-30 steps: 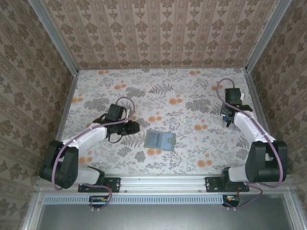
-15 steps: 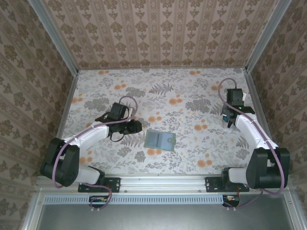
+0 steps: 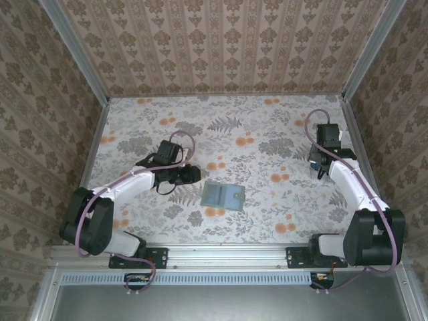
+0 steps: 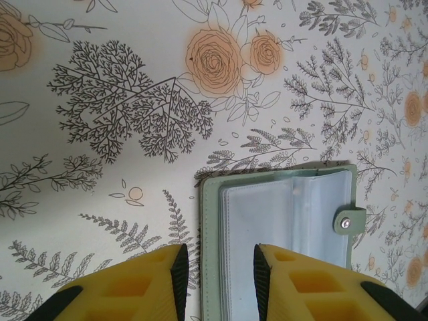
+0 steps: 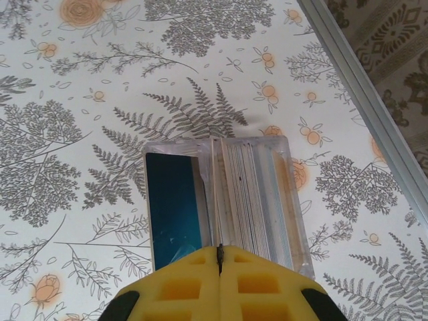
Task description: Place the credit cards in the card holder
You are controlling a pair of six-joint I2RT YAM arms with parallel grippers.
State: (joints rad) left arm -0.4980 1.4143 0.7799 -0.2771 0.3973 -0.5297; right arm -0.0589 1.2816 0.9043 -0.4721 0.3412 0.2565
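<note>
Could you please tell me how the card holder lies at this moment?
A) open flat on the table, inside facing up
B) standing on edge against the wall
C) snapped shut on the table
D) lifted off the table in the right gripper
A: the card holder lies spread open on the table, inside up, with its snap tab unfastened at one side.

No text, label, brand or number can be read in any view. The card holder (image 4: 277, 221) and the credit cards (image 5: 172, 207) show plain faces, and the surface (image 3: 267, 127) bears just a floral print of leaves and orange roses
</note>
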